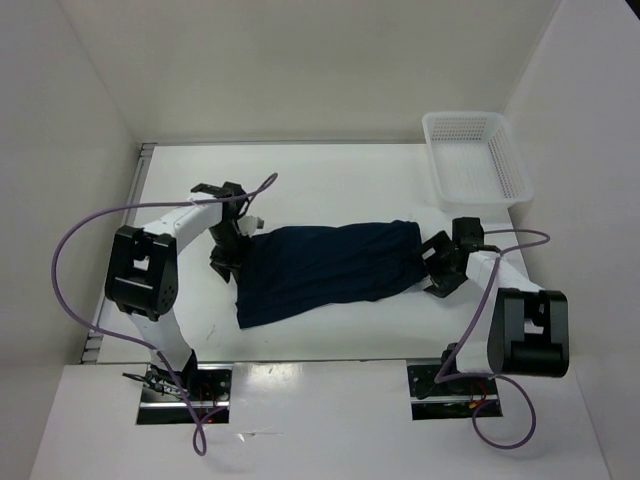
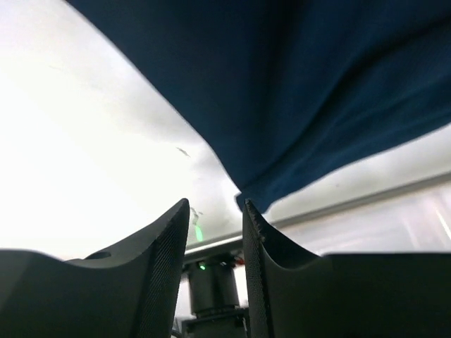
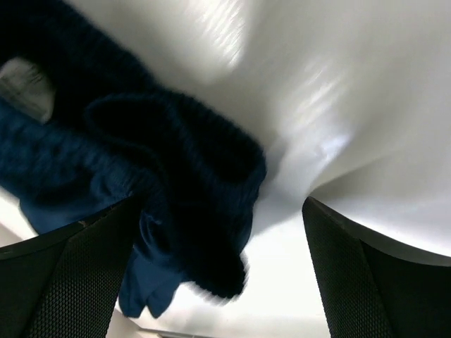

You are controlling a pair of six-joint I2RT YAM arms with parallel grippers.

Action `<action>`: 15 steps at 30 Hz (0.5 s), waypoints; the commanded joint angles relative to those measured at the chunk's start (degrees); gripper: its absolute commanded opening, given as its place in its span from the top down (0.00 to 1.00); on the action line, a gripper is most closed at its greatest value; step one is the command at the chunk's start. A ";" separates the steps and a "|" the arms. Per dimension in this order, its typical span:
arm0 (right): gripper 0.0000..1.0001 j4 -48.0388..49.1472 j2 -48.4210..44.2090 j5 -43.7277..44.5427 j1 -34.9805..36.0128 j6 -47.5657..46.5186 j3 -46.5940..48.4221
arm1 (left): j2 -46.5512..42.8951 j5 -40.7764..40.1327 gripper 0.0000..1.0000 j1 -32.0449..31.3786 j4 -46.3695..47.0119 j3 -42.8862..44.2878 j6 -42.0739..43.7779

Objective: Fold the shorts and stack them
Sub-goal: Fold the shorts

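Note:
The dark navy shorts [image 1: 325,268] lie spread across the middle of the white table [image 1: 340,180], with a bunched end at the right. My left gripper [image 1: 228,256] is at their left edge. In the left wrist view the left gripper [image 2: 216,204] has its fingers a little apart with nothing between them, and a corner of the shorts [image 2: 296,105] hangs just beyond the right fingertip [image 2: 248,211]. My right gripper [image 1: 440,266] is at the bunched right end. In the right wrist view the right gripper [image 3: 222,204] is wide open around the bunched shorts [image 3: 190,176], near a white tag [image 3: 25,88].
A white plastic mesh basket [image 1: 436,160] stands at the back right corner. White walls close in the table at the back and both sides. Purple cables loop from both arms.

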 commanded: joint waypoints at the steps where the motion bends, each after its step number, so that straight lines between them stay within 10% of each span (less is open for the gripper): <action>1: 0.00 6.88 4.09 1.62 0.14 0.83 -1.33 | 0.05 -2.82 0.56 0.95 -0.27 3.59 0.23; 5: 0.37 8.55 5.68 2.40 0.66 -0.40 -0.81 | 0.75 -7.12 0.54 2.08 4.11 6.75 0.23; 15: 0.61 10.31 4.45 1.80 0.66 -1.63 -0.81 | 10.15 -6.51 0.45 2.09 21.68 11.33 0.23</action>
